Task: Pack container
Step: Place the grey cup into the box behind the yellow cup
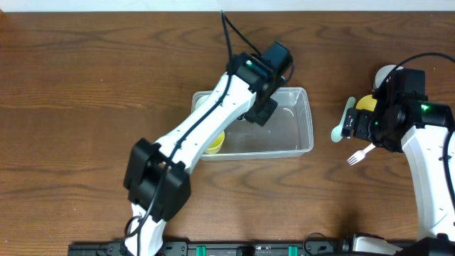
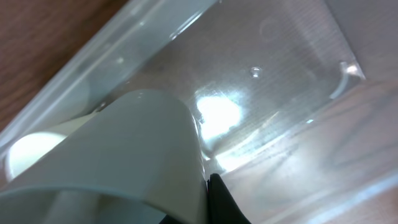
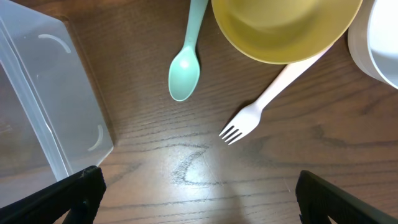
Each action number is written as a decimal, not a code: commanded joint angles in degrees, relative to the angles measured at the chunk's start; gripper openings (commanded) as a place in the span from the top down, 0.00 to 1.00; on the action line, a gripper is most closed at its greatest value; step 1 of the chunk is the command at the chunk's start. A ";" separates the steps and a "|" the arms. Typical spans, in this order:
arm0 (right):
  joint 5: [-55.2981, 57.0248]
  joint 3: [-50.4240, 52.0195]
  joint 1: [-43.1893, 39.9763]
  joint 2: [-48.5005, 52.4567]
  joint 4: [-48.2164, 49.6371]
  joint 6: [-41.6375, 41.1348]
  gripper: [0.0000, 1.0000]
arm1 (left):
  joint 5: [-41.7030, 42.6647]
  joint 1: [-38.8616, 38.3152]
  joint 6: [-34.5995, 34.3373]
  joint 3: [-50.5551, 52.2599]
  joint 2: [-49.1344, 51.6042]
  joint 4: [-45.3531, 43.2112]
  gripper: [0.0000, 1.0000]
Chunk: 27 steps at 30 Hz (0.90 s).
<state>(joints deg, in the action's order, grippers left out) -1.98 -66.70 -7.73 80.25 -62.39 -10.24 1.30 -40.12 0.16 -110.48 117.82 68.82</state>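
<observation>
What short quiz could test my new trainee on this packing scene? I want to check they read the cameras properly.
1. True or false: the white fork lies inside the container.
2. What lies on the table next to the fork? A) a mint spoon B) a knife C) a red cup
3. Fill in: the right gripper has its jaws ___.

Key: 1 false, it lies on the table outside the container; 2 A; 3 open.
</observation>
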 commanded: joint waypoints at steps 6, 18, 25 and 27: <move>-0.46 -0.68 -0.24 0.00 -0.22 0.46 0.01 | -0.39 2.34 3.50 -0.13 8.02 -2.71 0.94; -0.44 -0.68 -0.24 0.00 -0.28 0.48 0.01 | -0.42 6.12 5.35 -0.13 9.55 -3.39 0.49; -0.44 -0.68 -0.24 0.00 -1.11 0.50 0.01 | -0.46 4.87 6.05 -3.93 4.59 -1.70 0.37; -0.44 -0.68 -0.24 0.00 -1.11 0.52 0.01 | -1.14 5.05 5.55 -5.84 0.92 -0.28 0.36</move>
<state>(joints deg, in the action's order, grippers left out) -1.96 -66.70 -7.70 80.25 -63.40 -10.26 1.10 -35.18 5.23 -111.83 126.32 67.40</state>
